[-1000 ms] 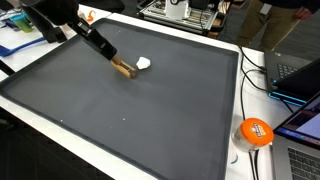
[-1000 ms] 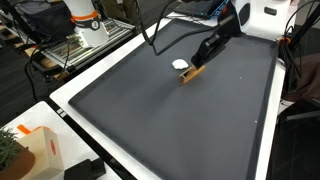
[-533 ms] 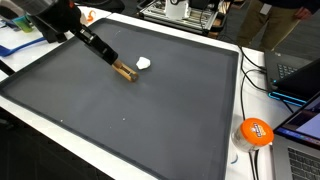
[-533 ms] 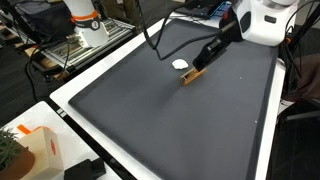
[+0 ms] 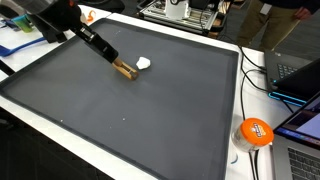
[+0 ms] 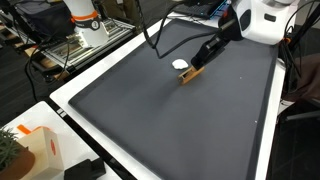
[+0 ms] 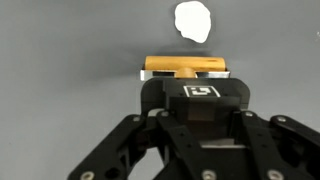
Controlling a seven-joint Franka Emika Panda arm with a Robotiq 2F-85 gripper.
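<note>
My gripper (image 5: 86, 37) is shut on a wooden tool (image 5: 124, 69), held slanted down over the dark grey mat (image 5: 130, 120). The tool hovers above the mat near a small white lump (image 5: 144, 63). Both exterior views show this: gripper (image 6: 226, 35), tool (image 6: 192, 73), lump (image 6: 179, 65). In the wrist view my gripper's black block with a square marker (image 7: 203, 95) is in view, with the wooden tool (image 7: 185, 66) beyond it and the white lump (image 7: 193, 21) further on.
The mat lies on a white table (image 6: 80, 85). An orange round object (image 5: 255, 131), cables and laptops (image 5: 295, 80) lie beside one edge. In an exterior view, a white and orange box (image 6: 30, 145) is at the near corner and a metal rack (image 6: 85, 45) stands behind.
The arm has shifted down a little over the last second. The wooden tool stays above the mat, and the white lump stays in the same spot on the mat.
</note>
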